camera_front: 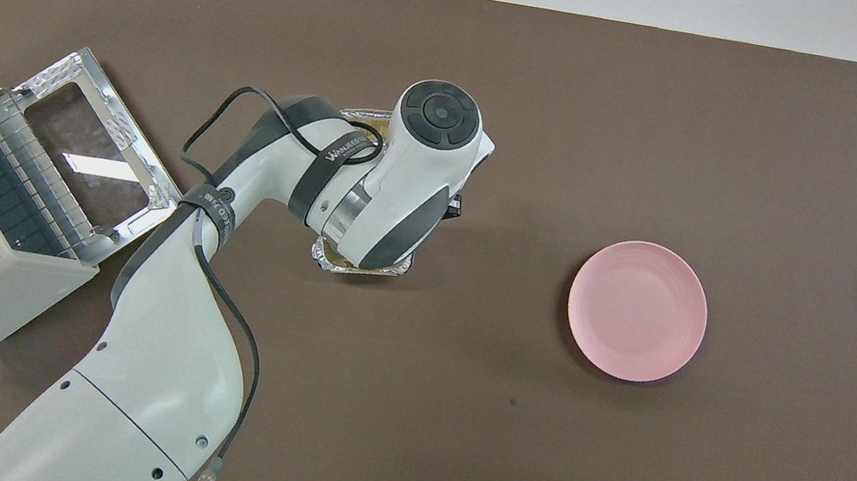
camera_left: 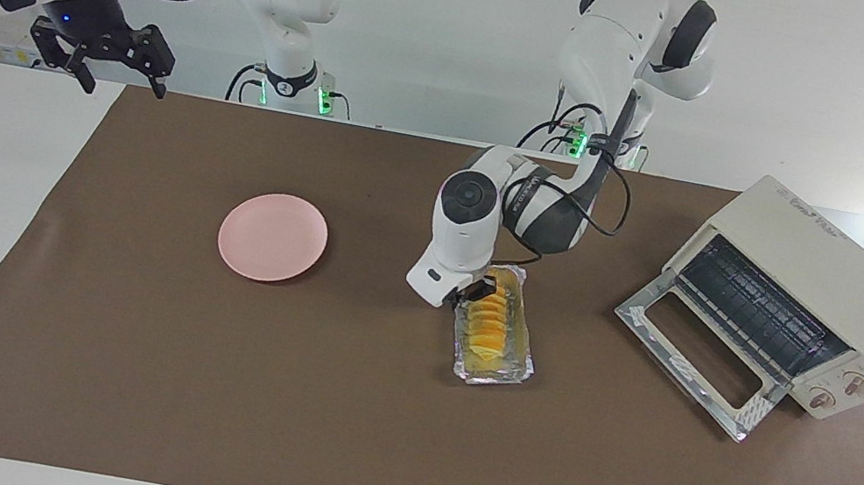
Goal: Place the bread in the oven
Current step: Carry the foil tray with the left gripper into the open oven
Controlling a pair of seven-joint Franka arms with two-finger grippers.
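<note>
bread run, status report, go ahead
Left gripper shut on the foil tray rim on its long side facing the plate, bread in tray. Right gripper open, waiting off the mat. Oven door down, path clear; pink plate aside.

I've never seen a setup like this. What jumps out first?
The left pincer is down at a silver foil tray holding the yellow bread, mid-table. The cream oven sits with its glass door dropped open at the left arm's end. A pink plate lies toward the right arm's end.
</note>
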